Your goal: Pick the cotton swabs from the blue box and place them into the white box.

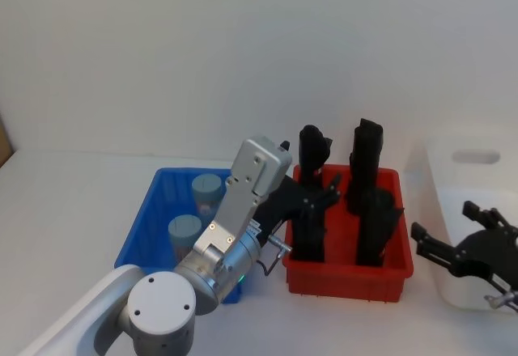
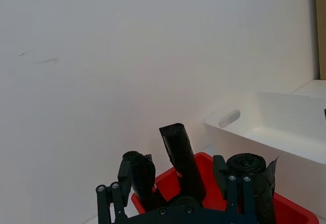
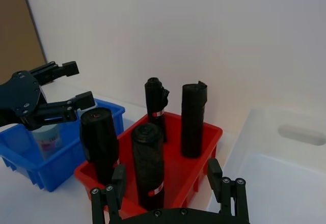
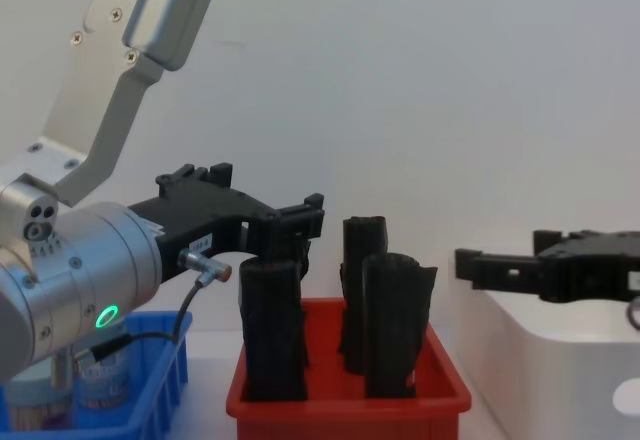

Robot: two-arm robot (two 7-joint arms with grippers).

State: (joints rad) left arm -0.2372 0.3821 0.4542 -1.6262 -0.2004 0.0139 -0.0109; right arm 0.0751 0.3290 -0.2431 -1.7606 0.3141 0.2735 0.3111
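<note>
Jaws spread on both grippers, nothing held. Left gripper (image 3: 84, 84) hangs above where the blue box (image 1: 136, 230) meets the red bin (image 1: 348, 279), centre frame in the head view. Right gripper (image 1: 442, 220) is over the white box (image 1: 453, 178), lower right. Two swabs (image 1: 206, 188) stand in the blue box, and the white box looks bare where visible. Judged: none moved, both to go. White table (image 1: 65, 202), plain white wall (image 1: 243, 48), black rolls (image 1: 366, 162) upright in the red bin.
</note>
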